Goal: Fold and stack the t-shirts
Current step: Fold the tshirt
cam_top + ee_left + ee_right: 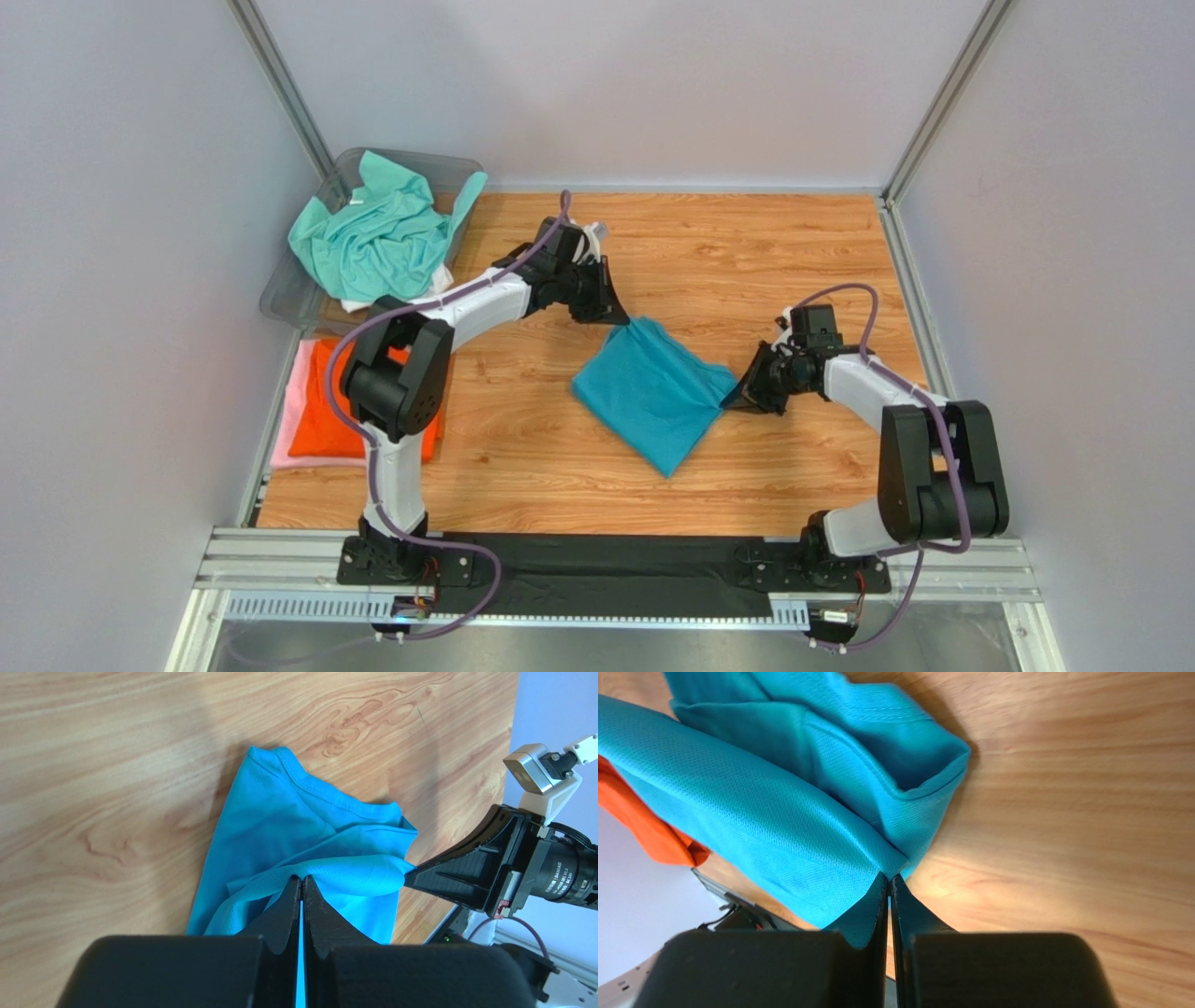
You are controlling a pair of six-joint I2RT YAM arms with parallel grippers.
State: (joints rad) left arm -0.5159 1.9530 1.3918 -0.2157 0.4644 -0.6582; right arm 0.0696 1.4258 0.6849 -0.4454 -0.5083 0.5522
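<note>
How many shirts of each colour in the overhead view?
teal-blue shirt: 1
mint-green shirt: 1
orange shirt: 1
pale pink shirt: 1
white shirt: 1 (mostly hidden under the mint-green one)
Total: 5

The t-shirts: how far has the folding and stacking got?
Done, it seems: an orange shirt lies flat on a pale pink one at the table's left side. In hand: the teal-blue shirt, partly folded, pinched at two corners by the left gripper and right gripper. Left: the mint-green shirt crumpled in the bin.
</note>
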